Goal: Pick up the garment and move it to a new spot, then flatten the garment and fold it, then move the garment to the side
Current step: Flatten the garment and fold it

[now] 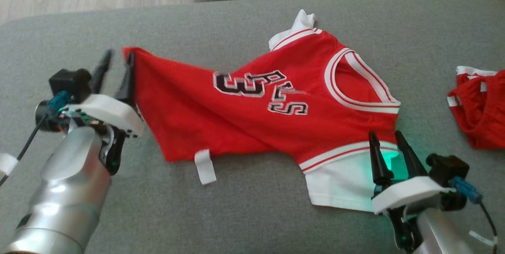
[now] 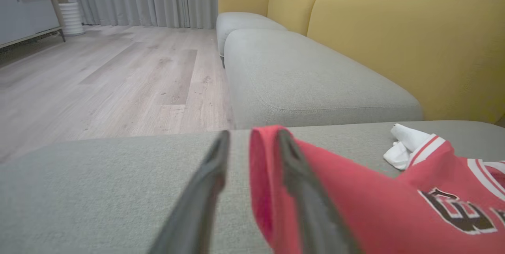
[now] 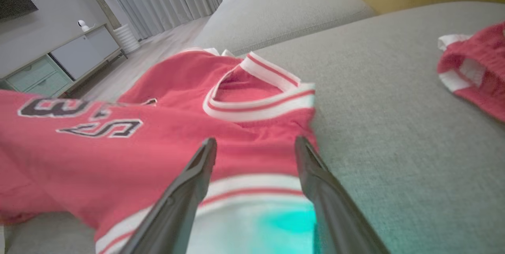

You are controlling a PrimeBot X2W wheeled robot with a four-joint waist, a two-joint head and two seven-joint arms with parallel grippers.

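The garment (image 1: pixel 236 124) is a red jersey with white trim and a black "3", spread crumpled across the grey sofa cushion (image 1: pixel 252 222). My left gripper (image 1: pixel 118 55) stands at its left corner with the fingers apart, and the raised red corner leans against the inner side of one finger (image 2: pixel 292 167). In the left wrist view the garment (image 2: pixel 375 206) runs off to the right of my left gripper (image 2: pixel 253 133). My right gripper (image 1: pixel 386 135) is open over the white-banded edge near the front right, and its wrist view shows the garment (image 3: pixel 118 155) under the right gripper (image 3: pixel 255 140).
A second red and white piece of clothing (image 1: pixel 477 108) lies bunched at the cushion's right edge, also as the clothing (image 3: pixel 477 64) in the right wrist view. A white tag (image 1: pixel 205 167) hangs at the jersey's hem. Another grey cushion (image 2: pixel 307 76) and a yellow backrest (image 2: pixel 414 41) lie beyond; wooden floor (image 2: pixel 98 80) lies left.
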